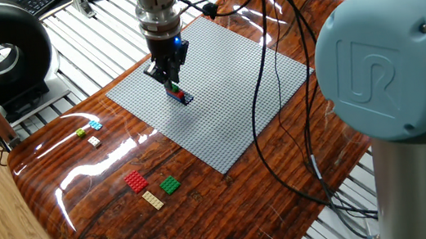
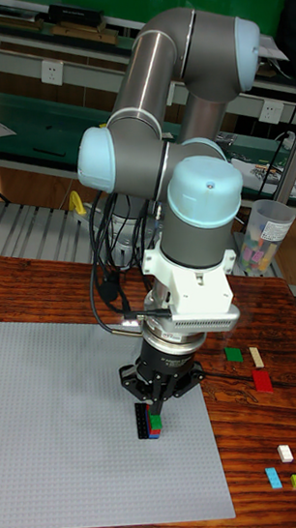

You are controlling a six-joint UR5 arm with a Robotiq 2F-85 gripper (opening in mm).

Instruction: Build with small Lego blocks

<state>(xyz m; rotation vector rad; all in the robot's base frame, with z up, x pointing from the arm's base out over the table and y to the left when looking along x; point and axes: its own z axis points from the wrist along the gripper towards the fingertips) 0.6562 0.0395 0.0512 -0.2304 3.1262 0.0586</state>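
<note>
**Rising above the little stack**

Far left in the fixed view, on the bare wooden worktop (image 1: 85, 211), lie the spare bricks: a yellow-green brick (image 1: 80, 133), a light blue brick (image 1: 95, 124) and a white brick (image 1: 94, 141), then lower down a red brick (image 1: 135, 181), a tan brick (image 1: 153, 199) and a green brick (image 1: 170, 185).

Further right, my hand (image 1: 171, 82) stands over the grey baseplate (image 1: 219, 102), directly above the small stack (image 1: 180, 96) of red, green and dark bricks near its left edge. My fingers are close together, but I cannot tell whether they pinch a brick.

To press a brick on well I should, I think, keep vertical, line up the studs and press straight down.

In the tall view, a clear cup (image 2: 261, 237) at the right holds what look like more coloured pieces.
</note>
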